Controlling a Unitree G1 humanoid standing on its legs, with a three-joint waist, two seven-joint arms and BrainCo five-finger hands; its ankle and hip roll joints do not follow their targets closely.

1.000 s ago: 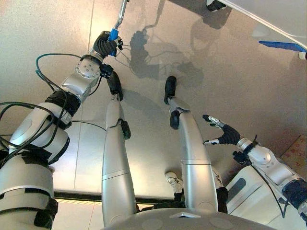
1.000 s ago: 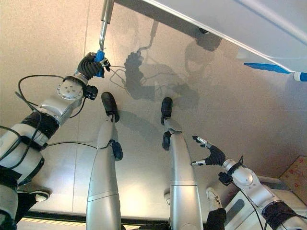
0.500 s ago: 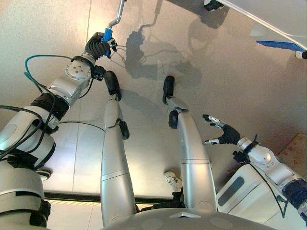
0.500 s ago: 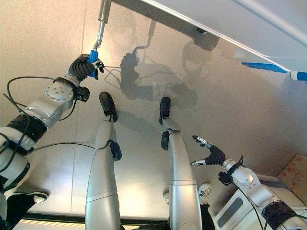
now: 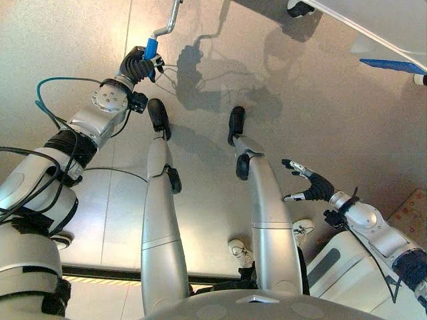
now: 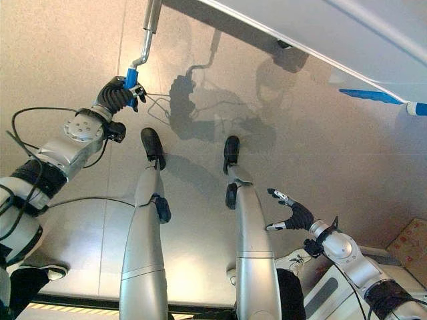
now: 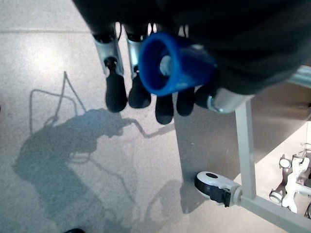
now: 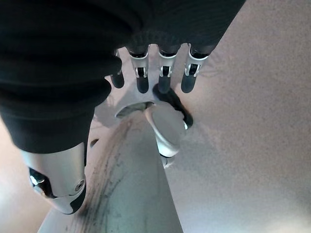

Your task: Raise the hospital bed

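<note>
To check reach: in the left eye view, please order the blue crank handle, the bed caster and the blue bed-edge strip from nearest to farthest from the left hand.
1. Blue crank handle: held in the left hand, upper left.
2. Bed caster: top edge, right of centre.
3. Blue bed-edge strip: far right, under the bed.

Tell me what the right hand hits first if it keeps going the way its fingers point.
Probably the robot's own right leg. The right hand hangs open, and that leg lies beyond its fingers in the eye views; its height above the floor is unclear.
</note>
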